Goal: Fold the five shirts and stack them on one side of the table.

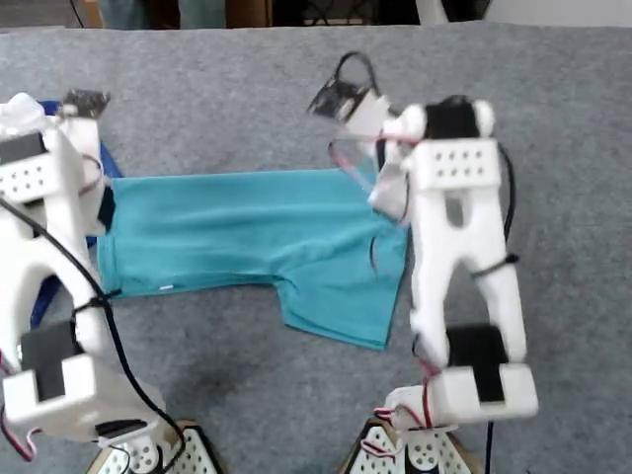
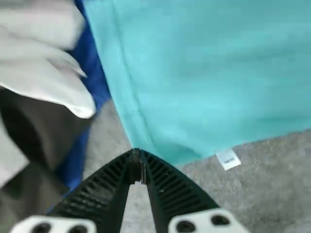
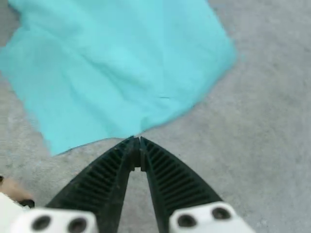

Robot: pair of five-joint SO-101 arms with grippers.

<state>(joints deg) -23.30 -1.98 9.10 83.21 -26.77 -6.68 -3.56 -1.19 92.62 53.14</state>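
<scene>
A teal shirt (image 1: 247, 227) lies flat across the middle of the grey table, one sleeve pointing toward the front edge. My left gripper (image 1: 104, 212) is at its left hem, and in the left wrist view this gripper (image 2: 137, 154) is shut and empty, with its tips above the teal shirt's (image 2: 209, 73) hem corner. My right gripper (image 1: 375, 180) is at the shirt's far right corner. In the right wrist view that gripper (image 3: 136, 141) is shut, holding nothing, above the border of the teal shirt (image 3: 121, 63).
A blue shirt (image 2: 92, 63) lies under the teal one's left end, with a white shirt (image 2: 43, 73) and dark cloth (image 2: 39, 131) beside it. The white shirt (image 1: 20, 109) sits at the table's far left. Bare grey table (image 1: 553, 99) surrounds the teal shirt.
</scene>
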